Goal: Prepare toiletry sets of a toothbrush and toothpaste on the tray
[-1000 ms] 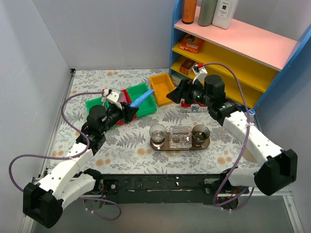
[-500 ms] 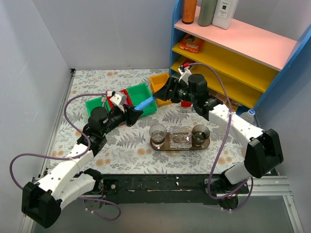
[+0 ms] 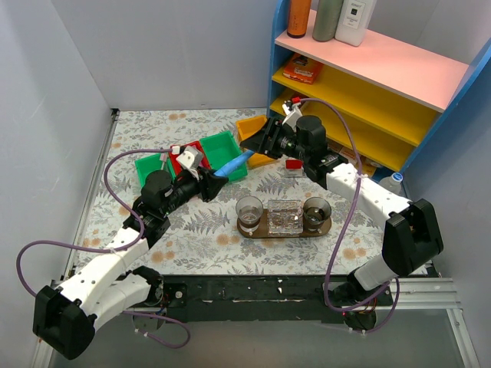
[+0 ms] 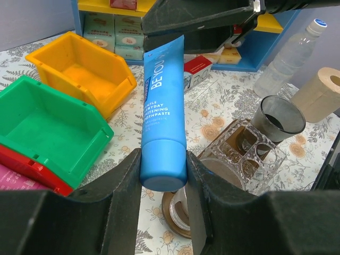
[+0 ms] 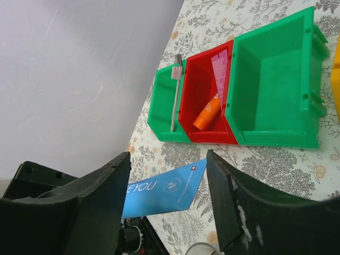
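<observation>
Now | toothpaste [image 4: 162,122]: blue flat tube, white lettering | left gripper [image 4: 163,172]: clamps round end

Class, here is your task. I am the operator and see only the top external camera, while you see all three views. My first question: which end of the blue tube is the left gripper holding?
Observer: The left gripper clamps the blue toothpaste at its round cap end.
Operator: Has the right gripper closed on it?
Observer: No. The right gripper has its jaws apart, with the tube's flat end between them.
Operator: What lies in the red bin?
Observer: The red bin holds a pink tube and an orange tube.
</observation>
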### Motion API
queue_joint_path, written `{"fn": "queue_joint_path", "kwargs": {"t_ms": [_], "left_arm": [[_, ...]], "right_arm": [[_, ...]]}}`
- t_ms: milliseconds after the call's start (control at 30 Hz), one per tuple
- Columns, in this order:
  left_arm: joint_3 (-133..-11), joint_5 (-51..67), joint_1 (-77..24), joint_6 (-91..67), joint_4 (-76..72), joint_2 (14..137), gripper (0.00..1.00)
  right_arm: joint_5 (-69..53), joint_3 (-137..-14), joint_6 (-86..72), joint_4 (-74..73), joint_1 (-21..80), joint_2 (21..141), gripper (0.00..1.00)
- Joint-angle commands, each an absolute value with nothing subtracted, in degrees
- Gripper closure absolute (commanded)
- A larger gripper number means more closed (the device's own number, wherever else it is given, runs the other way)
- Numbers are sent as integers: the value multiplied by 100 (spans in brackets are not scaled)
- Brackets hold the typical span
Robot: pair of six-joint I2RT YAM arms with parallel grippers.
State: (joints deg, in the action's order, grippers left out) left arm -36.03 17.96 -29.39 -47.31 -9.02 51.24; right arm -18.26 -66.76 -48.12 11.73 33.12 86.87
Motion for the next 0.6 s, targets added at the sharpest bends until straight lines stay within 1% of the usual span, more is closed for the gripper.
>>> {"fn": "queue_joint_path", "kwargs": {"t_ms": [0,67,267,300,333,433,567], "left_arm": [[-3604,1767,-2997,-4614,-1125,5001,100],[-3595,1723,-3015,-4597,-1125,5001,100],[-3568,1582,-3076,-4553,-1134,4931,100],[-3551,1512,-3085,-4544,-1169,4878,100],[-3516,1468,-3094,-4527,-1186,4852,100],[-3454,1284,-3138,-4474,-1222,4737,100],[-3419,1117,-3173,-4395,-1248,4711,100]], "right_arm": [[-1837,-6733,-5009,1626,3349,8692,37],[-1872,-6715,-5027,1635,3357,8701,44],[-1881,-6645,-5027,1617,3419,8701,48],[-1872,-6636,-5027,1608,3428,8710,48],[-1872,-6618,-5036,1591,3428,8710,43],[-1872,-6566,-5106,1591,3437,8728,36],[-1872,-6556,-5159,1635,3480,8745,35]]}}
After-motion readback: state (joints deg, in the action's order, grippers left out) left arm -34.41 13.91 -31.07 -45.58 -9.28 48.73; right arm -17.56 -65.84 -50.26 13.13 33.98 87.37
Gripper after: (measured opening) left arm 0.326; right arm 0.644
